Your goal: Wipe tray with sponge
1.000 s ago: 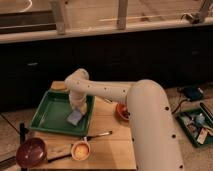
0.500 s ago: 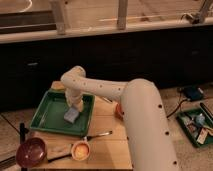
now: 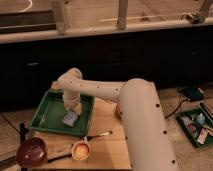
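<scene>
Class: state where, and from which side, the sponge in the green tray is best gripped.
Likely across its long sides, from straight above: the sponge lies flat on the tray floor, a low block. The pincer sits directly above it.

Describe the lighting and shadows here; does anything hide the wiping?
Camera view: warm, dim light falls on the wooden table and the tray; the cabinets behind are almost black. The white arm catches the most light. The hand hangs over the sponge inside the tray, and the wrist hides where they meet.
</scene>
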Robot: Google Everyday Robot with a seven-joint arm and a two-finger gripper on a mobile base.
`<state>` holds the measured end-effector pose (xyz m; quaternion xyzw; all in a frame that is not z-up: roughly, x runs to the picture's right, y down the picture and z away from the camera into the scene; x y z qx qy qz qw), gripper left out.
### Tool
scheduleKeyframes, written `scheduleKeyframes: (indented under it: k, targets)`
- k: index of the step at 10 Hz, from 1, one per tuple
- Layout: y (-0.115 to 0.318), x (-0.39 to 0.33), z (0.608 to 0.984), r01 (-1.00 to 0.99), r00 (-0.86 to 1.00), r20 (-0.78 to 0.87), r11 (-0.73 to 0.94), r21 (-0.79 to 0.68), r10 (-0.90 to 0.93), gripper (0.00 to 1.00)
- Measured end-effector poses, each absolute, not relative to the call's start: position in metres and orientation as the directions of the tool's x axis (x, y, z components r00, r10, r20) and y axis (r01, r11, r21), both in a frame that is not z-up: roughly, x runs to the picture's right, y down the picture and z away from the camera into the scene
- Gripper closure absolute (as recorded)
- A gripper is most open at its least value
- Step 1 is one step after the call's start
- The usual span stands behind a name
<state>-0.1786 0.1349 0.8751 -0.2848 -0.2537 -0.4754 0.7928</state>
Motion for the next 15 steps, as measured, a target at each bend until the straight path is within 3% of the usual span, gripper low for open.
scheduleKeyframes:
  k: [3, 7, 15]
  targets:
    - [0.121, -0.16, 0.882, 0.893, 0.434, 0.656, 0.389, -0.226, -0.617, 1.0]
    - [0.108, -0.195, 0.882, 0.92, 0.372, 0.665, 0.353, -0.171, -0.647, 1.0]
    - [0.134, -0.183, 0.869, 0.938, 0.314, 0.719, 0.32, -0.134, -0.62, 1.0]
